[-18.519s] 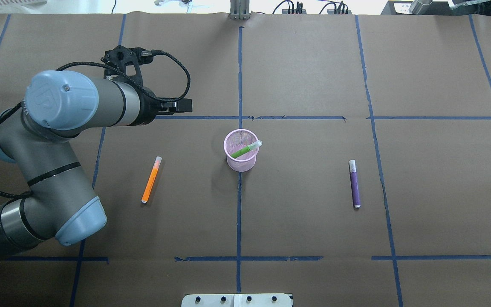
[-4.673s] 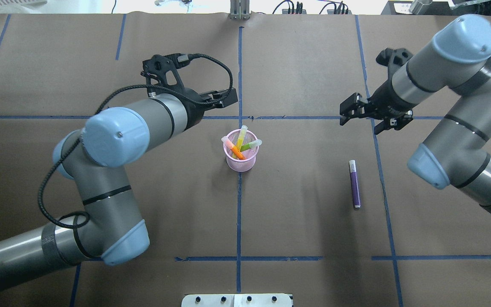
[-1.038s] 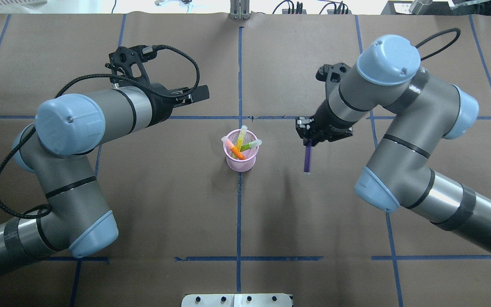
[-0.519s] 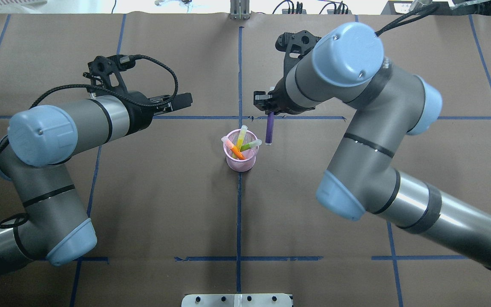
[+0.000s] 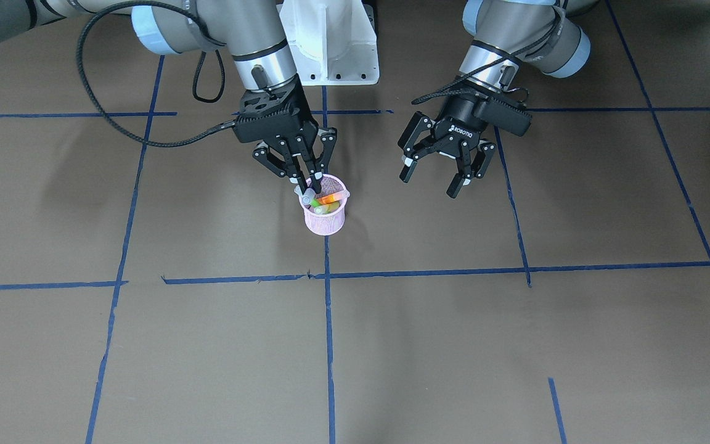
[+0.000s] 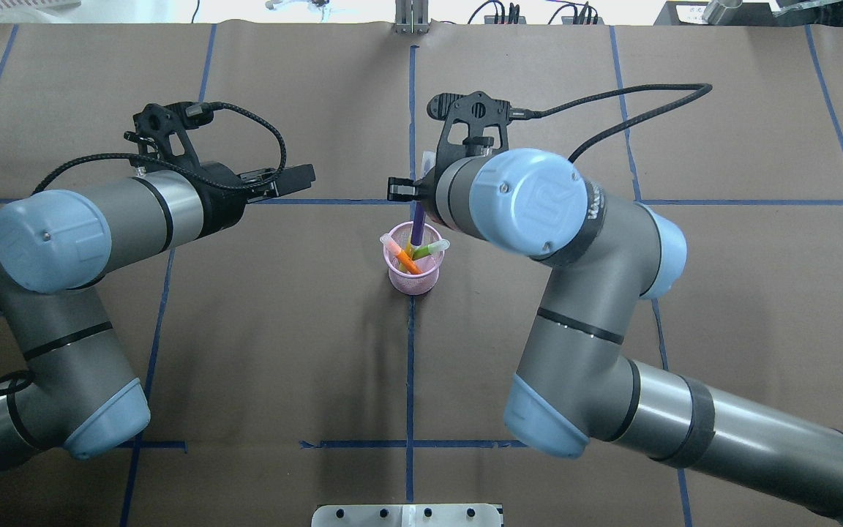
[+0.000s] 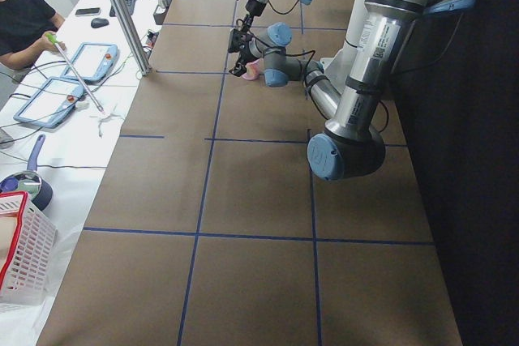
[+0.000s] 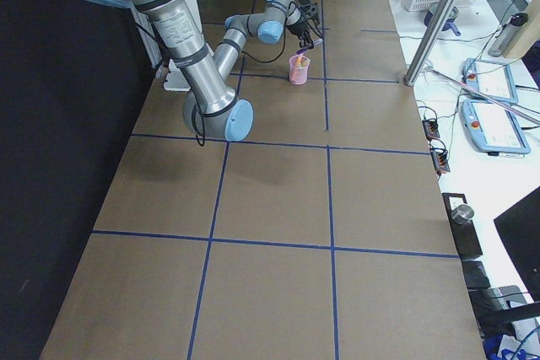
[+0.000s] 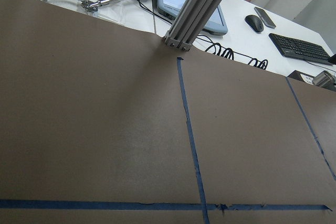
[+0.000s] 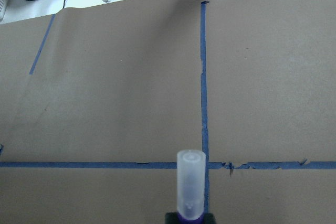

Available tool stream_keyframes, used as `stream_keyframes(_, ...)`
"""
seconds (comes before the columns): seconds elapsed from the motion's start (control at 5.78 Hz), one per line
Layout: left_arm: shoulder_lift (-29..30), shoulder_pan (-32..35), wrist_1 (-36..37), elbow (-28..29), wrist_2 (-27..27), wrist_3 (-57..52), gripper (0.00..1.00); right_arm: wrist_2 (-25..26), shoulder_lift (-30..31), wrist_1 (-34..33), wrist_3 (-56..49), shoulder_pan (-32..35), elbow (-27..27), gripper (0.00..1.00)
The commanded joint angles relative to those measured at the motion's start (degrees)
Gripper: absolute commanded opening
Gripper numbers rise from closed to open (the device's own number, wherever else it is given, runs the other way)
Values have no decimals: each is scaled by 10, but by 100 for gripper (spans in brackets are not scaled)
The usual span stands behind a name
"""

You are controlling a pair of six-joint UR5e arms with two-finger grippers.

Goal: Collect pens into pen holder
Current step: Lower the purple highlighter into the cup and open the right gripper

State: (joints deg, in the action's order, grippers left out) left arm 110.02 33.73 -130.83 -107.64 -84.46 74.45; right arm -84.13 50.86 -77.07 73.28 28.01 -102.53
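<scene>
Brown-papered table (image 6: pixel 282 351), gridded with blue tape (image 6: pixel 410 366); contents listed across the overhead view. Item one, left gripper (image 5: pixel 430 184): fingers spread wide, holding nothing, hanging over bare table well apart from the cup; its arm has drawn a little further back than half a second ago. Item two, pen holder (image 6: pixel 413 282): pink mesh cup, upright on the centre tape line, unmoved; orange pen (image 6: pixel 407 263) and green pen (image 6: pixel 430 250) lean inside it, caps above the rim. Item three, purple pen (image 6: pixel 417 223): hanging near upright, cap end up, lower end apparently within the holder's mouth. Half a second ago it hung just beside the cup's right rim; some seconds before that it lay flat on the table well to the right. Item four, right gripper (image 5: pixel 307 184): fingers closed on the purple pen just below its pale cap, fingertips above the rim. Assessment: no pen remains lying on the table, so this looks like the last one. Only the release is left, and the pen may settle against those already leaning there rather than drop straight.
</scene>
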Motion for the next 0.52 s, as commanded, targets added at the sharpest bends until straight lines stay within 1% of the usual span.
stream_keyframes(0.0, -1, 0, 0, 1, 0, 0, 100, 28, 6, 3, 1, -21, 0, 0)
stream_keyframes(0.35, -1, 0, 0, 2, 0, 0, 100, 43, 7, 3, 1, -26, 5, 1)
